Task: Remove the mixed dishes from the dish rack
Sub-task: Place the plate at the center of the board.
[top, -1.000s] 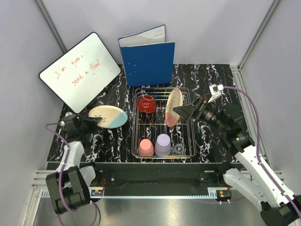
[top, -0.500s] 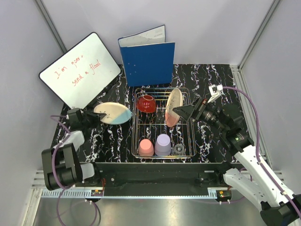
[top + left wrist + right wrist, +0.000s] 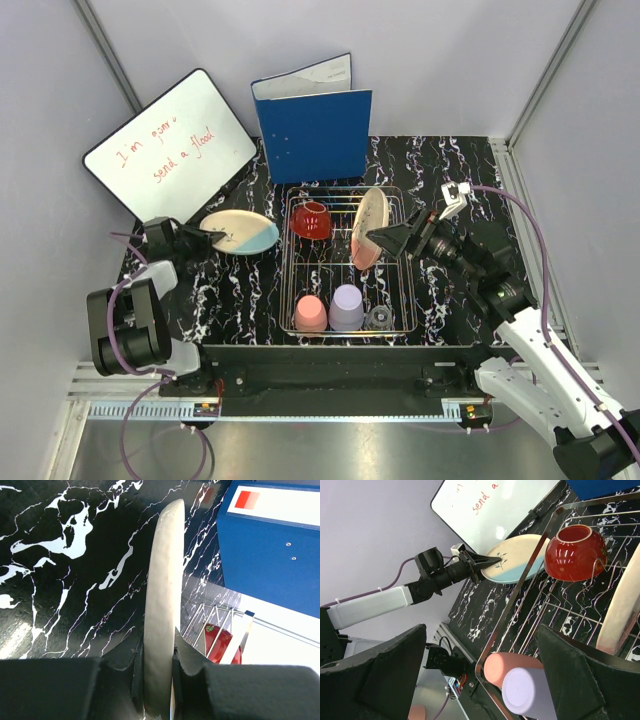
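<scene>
My left gripper [image 3: 206, 237] is shut on the rim of the cream and pale blue plate [image 3: 240, 232], held tilted left of the dish rack [image 3: 404, 300]; the plate shows edge-on in the left wrist view [image 3: 164, 595]. The rack holds the red bowl [image 3: 311, 219], the cream and salmon plate [image 3: 370, 228] standing on edge, the pink cup [image 3: 310, 313], the lavender cup [image 3: 347, 307] and the small clear glass [image 3: 379, 318]. My right gripper [image 3: 381, 237] is open beside the standing plate. The right wrist view shows the bowl [image 3: 575, 552] and both cups [image 3: 506, 666].
A blue binder [image 3: 313, 125] stands behind the rack. A whiteboard [image 3: 170, 150] with red writing leans at the back left. The tabletop [image 3: 455, 290] is black marble with white veins, with walls on three sides.
My left gripper has swung back and toward the whiteboard with the blue plate, which now sits closer to the rack's left edge. My right gripper has barely moved.
</scene>
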